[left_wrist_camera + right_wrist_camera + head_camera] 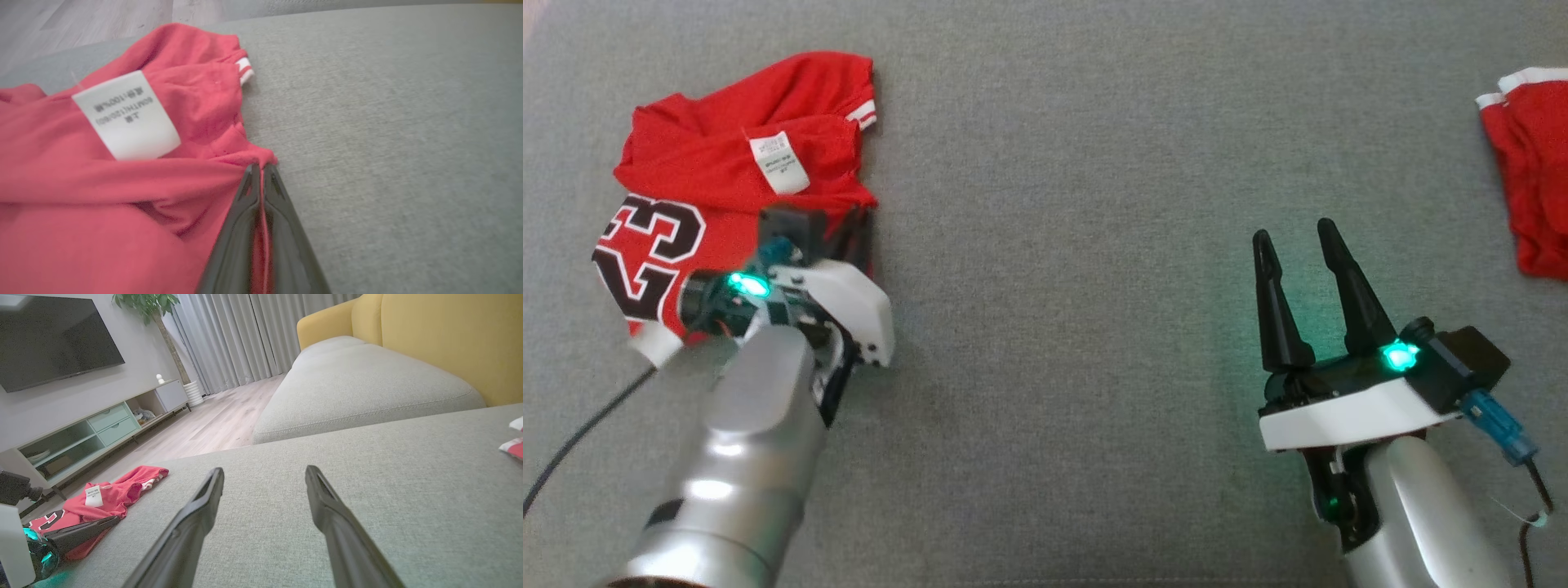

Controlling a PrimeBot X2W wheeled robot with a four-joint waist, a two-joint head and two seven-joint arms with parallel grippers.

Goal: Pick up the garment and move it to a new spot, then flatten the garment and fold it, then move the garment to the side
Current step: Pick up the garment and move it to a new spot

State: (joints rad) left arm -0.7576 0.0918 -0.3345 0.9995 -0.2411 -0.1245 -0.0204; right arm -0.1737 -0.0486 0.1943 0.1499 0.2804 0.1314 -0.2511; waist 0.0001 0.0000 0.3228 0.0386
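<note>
Red jersey cloth lies bunched at the far left of the grey sofa cushion point(1094, 163): this is the garment point(727, 163), crumpled and folded over itself, with one striped cuff showing at its far edge. The left claw point(261, 167) is clenched on the garment's right-hand edge, a thin strip of red cloth pinched between its two dark fingers. The right claw point(1294, 233) hangs released over bare cushion on the right, well apart from the garment, fingers spread and grasping nothing.

By my judgement the task is at its very start. The grip for the pick-up is made, but the garment lies on the cushion, not yet lifted. Carrying it to a new spot, flattening, folding and setting it aside are all left to do.

Large black numerals with white edging, 23 point(654, 253), show on the near left part of the cloth. A white care label point(778, 162) lies on top; one line seems to read "60MTH(120/60)" and another includes "100%", the rest too blurred. A second red piece point(1535, 163) sits at the far right edge.
</note>
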